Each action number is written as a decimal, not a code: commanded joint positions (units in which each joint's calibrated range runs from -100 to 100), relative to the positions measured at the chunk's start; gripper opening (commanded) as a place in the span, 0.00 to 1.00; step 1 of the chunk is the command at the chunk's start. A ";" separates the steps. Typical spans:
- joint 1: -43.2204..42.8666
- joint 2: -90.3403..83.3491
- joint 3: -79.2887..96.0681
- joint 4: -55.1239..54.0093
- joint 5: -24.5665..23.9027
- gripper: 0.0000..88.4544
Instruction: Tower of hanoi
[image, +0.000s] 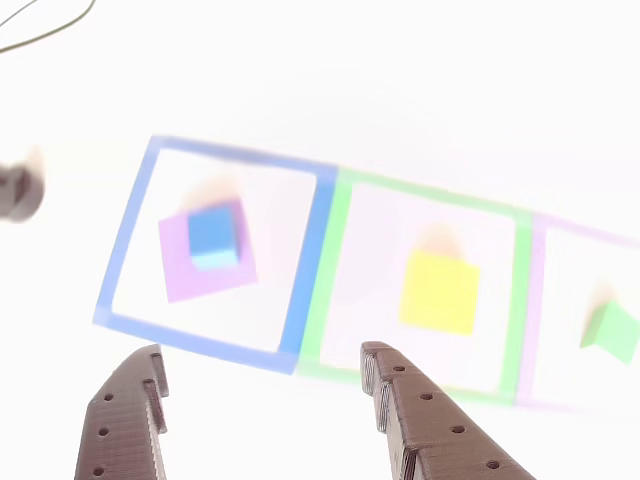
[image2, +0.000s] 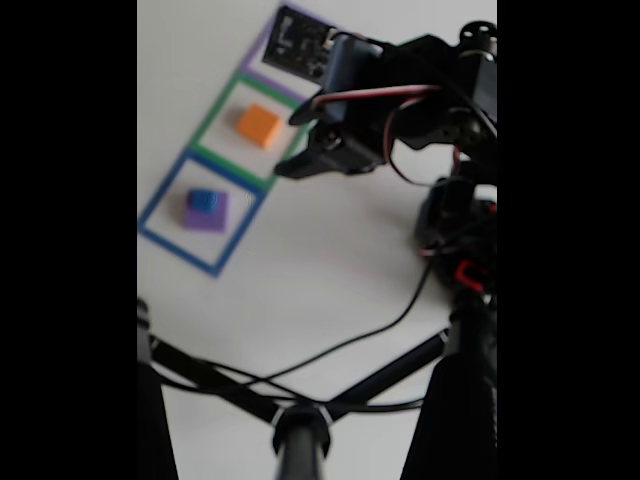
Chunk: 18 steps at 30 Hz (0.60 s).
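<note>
We find the blue cube sitting on the purple slab, both inside the blue square outline taped on the white surface. In the green outline next to the blue one lies a single block that reads orange in the fixed view and washes out to yellow in the other view. Beyond the green outline, a purple outline holds a green block at the frame edge.

The pincer hovers on the near side of the blue outline, jaws apart and holding nothing.

We judge the blocks to be matte foam: light, slightly yielding, not fragile, with enough friction for a modest squeeze. The cube is best taken across two opposite vertical faces, above the slab's top. It sits rotated relative to the blue outline, so the wrist would need to match that angle. The slab is low and offers little side face to grip.
</note>
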 joint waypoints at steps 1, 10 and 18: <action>0.58 -3.83 18.79 -23.12 0.00 0.31; -0.47 5.14 40.70 -62.15 0.00 0.35; -1.43 23.38 43.79 -87.00 0.00 0.34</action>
